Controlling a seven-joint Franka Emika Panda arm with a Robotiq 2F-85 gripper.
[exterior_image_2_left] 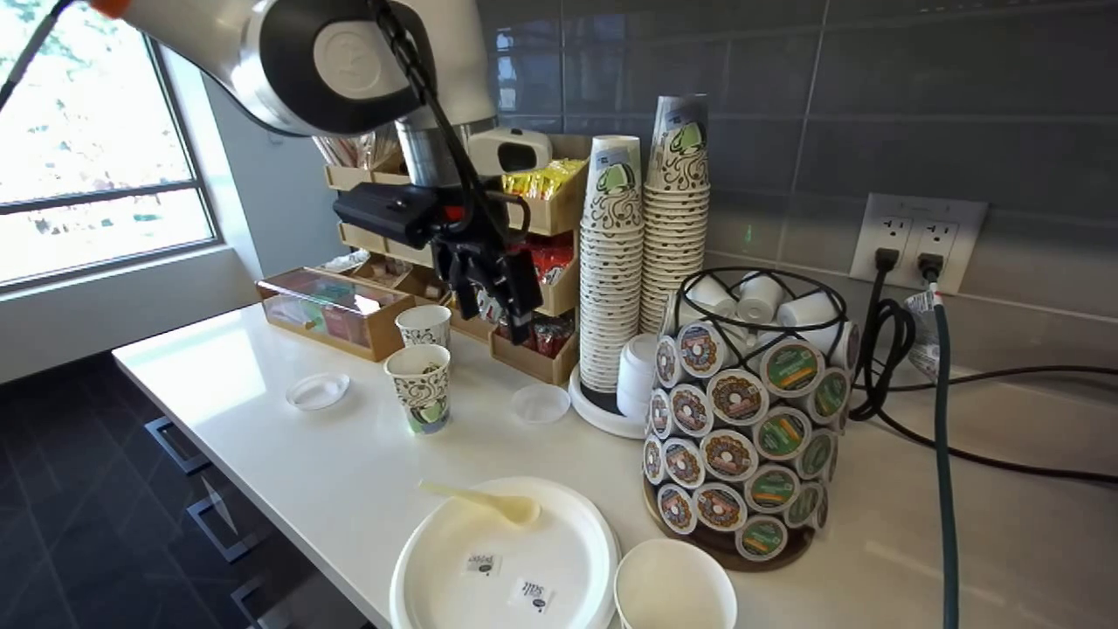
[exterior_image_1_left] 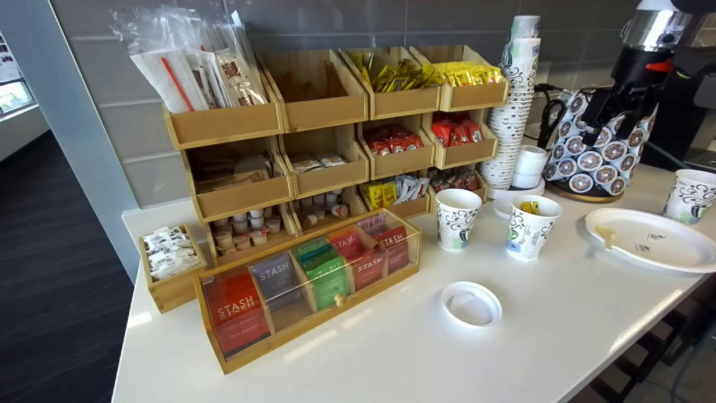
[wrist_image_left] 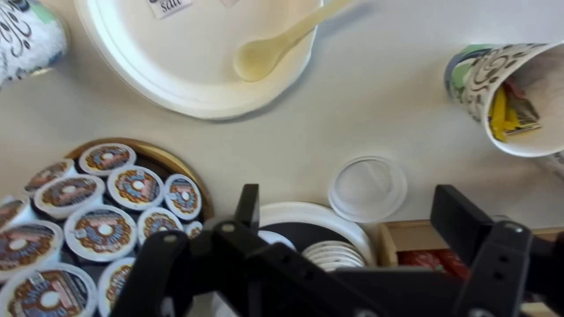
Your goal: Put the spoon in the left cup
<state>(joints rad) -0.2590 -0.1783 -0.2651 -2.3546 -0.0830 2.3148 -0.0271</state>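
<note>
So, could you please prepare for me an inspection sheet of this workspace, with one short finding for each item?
Surface: white counter, with some glare on it.
Spoon: bowl end on the plate, handle reaching past the rim.
Left cup: upright, near the cup with sachets.
Clutter: tea box, round lids, pod rack, cup stacks.
Tool: open, above the counter; in its grasp, nothing seen.
Cables: black cord looped by the pod rack; green cable running down from the wall outlet.
Surroundings: window, tiled wall, wooden bins.
</note>
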